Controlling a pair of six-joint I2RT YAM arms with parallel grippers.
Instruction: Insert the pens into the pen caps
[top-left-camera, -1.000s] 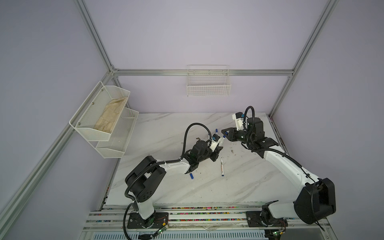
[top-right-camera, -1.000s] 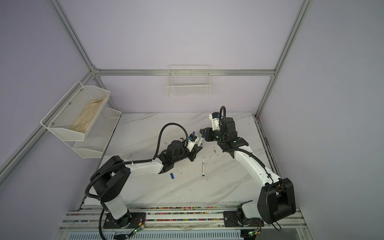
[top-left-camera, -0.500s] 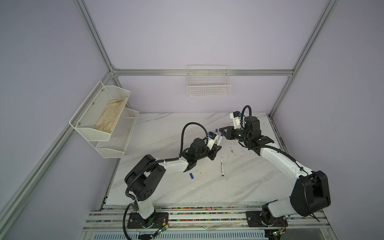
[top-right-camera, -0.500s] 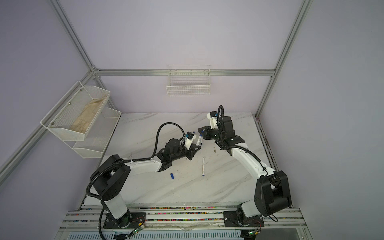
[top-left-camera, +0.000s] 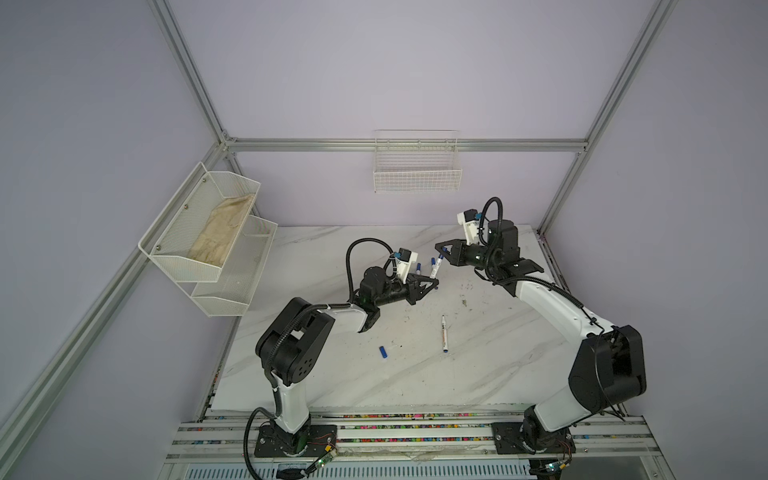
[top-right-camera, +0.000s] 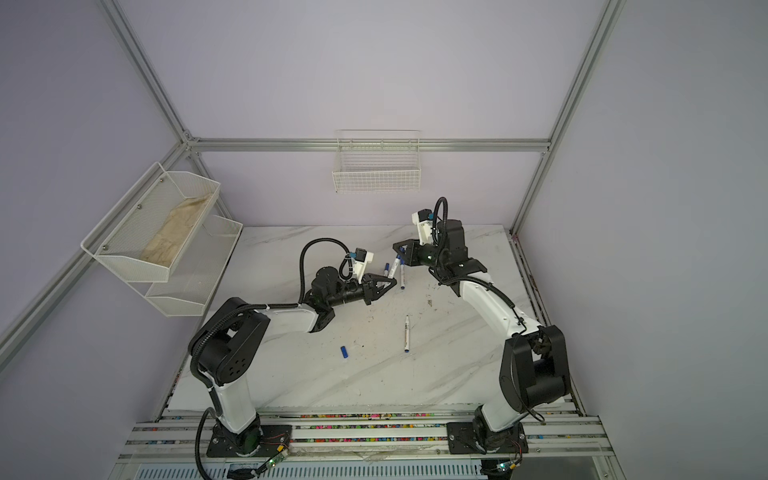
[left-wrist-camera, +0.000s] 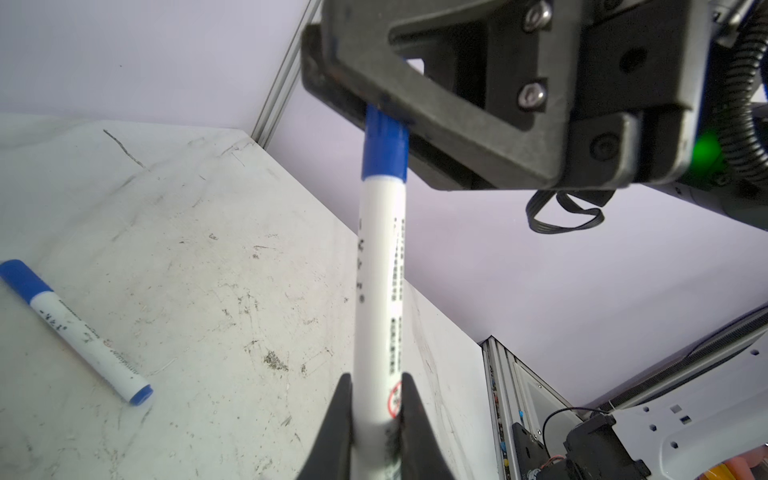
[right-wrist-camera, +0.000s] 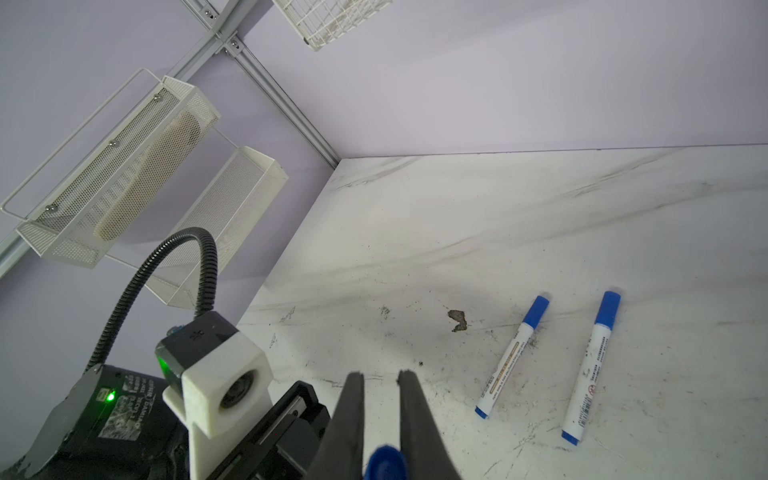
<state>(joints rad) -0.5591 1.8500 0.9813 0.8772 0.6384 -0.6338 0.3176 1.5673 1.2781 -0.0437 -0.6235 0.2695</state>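
Robotics lab test cell, lilac panel walls (top-left-camera: 374, 75) framed in aluminium profile (top-left-camera: 407, 144), left arm (top-left-camera: 299, 345) and right arm (top-left-camera: 548, 303) bolted to slotted base rails (top-left-camera: 415, 440), scuffed marble-look tabletop (top-left-camera: 478, 374), wire basket (top-left-camera: 417, 183) and mesh shelves (top-left-camera: 208, 232) wall-mounted.

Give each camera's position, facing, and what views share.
Top views: high above the bases, looking down at the table; both arms show.
Left wrist: on the left gripper, looking along the held pen at the right gripper; own fingertips show.
Right wrist: on the right gripper, facing the table; own fingertips, left arm show.
Shared: the cap, both wrist views.
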